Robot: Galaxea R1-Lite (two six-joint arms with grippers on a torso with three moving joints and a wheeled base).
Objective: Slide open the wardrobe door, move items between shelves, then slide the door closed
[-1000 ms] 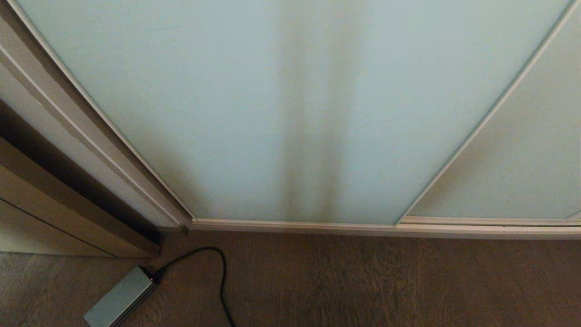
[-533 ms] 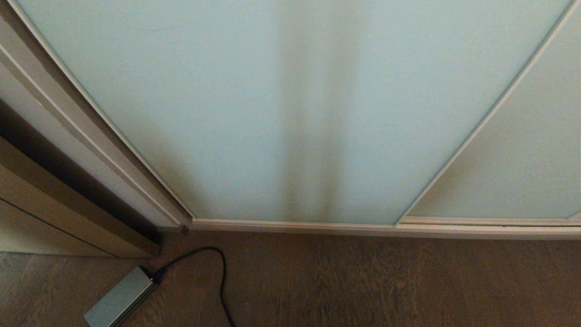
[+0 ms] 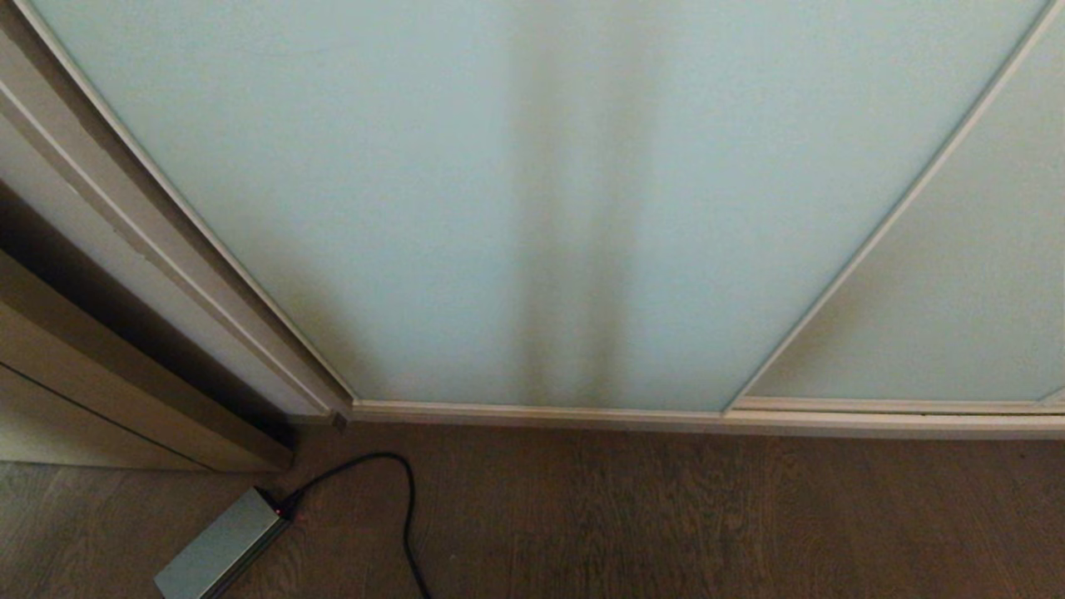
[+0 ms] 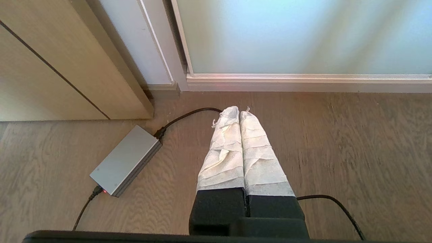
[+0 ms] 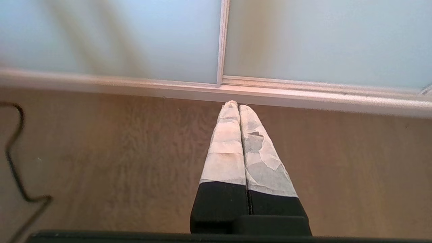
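Your head camera shows neither arm, mostly the tall pale mint-green frosted glass sliding wardrobe door, closed, filling the view above the brown wood-grain floor. Only the wrist cameras show you the left gripper, tape-wrapped fingers pressed together near the grey power brick, and the right gripper, likewise pressed together, pointing at the seam where the two panels meet.

Matt frosted pale mint glass door above grained brown wood-look floor; smooth grey metal-look power brick on it.
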